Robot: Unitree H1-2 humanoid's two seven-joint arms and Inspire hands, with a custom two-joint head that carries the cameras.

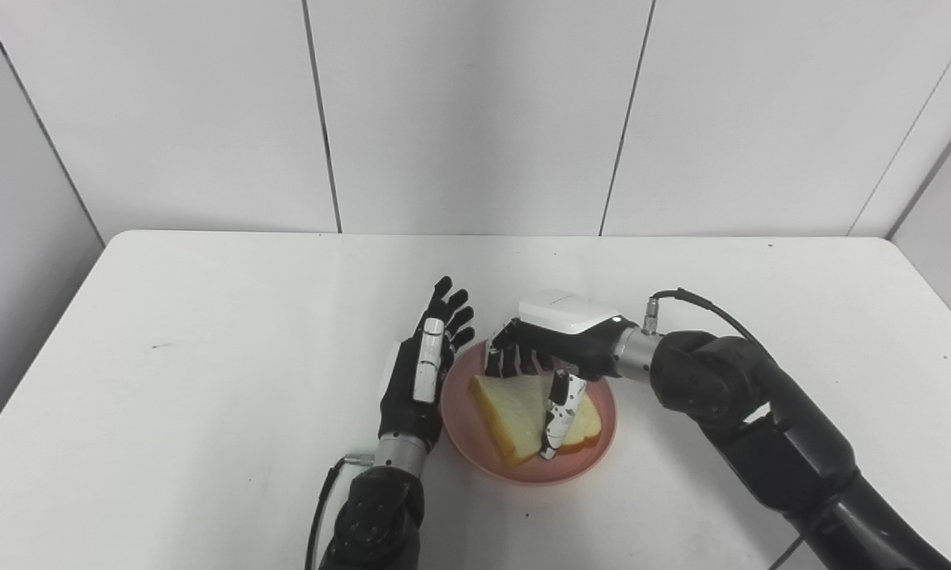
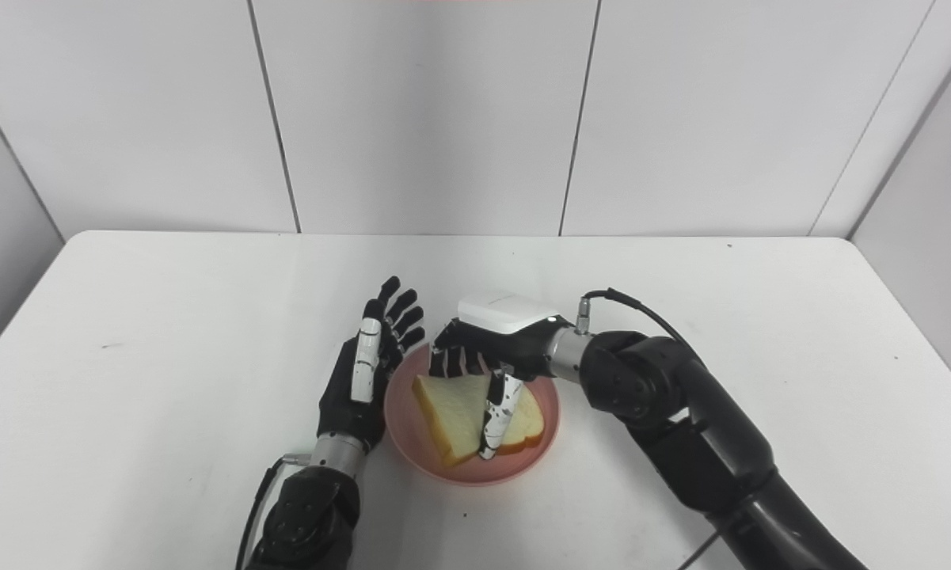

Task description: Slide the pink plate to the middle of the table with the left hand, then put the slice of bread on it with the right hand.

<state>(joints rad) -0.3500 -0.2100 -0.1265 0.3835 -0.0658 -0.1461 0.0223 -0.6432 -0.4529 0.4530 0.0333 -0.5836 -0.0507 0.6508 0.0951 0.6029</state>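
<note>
The pink plate [image 1: 594, 459] sits on the white table [image 1: 206, 340], near its middle and towards the front. A slice of white bread [image 1: 507, 405] lies on the plate. My right hand [image 1: 558, 336] hovers over the plate's far side with its fingers curled down at the bread's far edge. Its thumb [image 1: 558, 413] stretches across the top of the slice, apart from the fingers. My left hand [image 1: 417, 380] stands on edge against the plate's left rim, open, with its fingers pointing away from me and nothing in it.
White wall panels [image 1: 475, 111] rise behind the table's far edge. The right forearm [image 1: 760, 419] crosses the table's front right. Bare tabletop lies to the left, right and behind the plate.
</note>
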